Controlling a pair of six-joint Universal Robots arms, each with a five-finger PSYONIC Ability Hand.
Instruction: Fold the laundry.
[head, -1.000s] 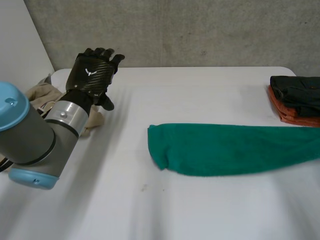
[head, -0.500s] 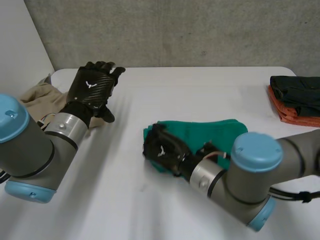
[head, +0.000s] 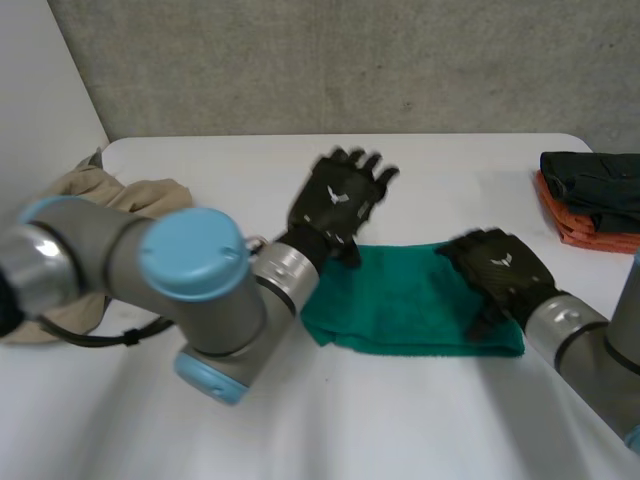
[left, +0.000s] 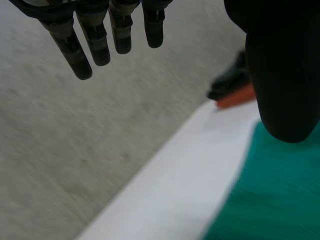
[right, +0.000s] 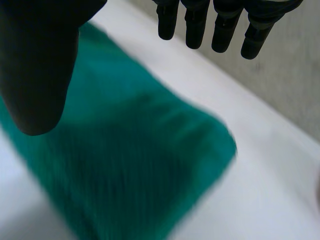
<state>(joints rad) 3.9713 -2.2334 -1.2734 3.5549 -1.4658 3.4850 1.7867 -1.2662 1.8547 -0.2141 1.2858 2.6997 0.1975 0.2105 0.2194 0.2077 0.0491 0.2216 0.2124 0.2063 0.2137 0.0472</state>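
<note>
Centre: green towel (head: 410, 300); left hand (head: 340, 200), fingers spread, at its upper-left corner; right hand (head: 500, 268), fingers straight, overlapping its right end. At left, beige clothes (head: 100, 195); folded stack (head: 590, 195) cropped at right.

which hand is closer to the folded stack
Right. The right hand is over the green towel's end nearest the folded stack; the left hand is at its other end.

No readable text, numbers or brand names anywhere. Only sign: a small white mark (head: 341, 196), shaped like a swoosh or wing, on the back of the black carbon-weave left hand (head: 338, 205). Same mark on the back of the black right hand (head: 497, 268). Symbol only, no letters.
</note>
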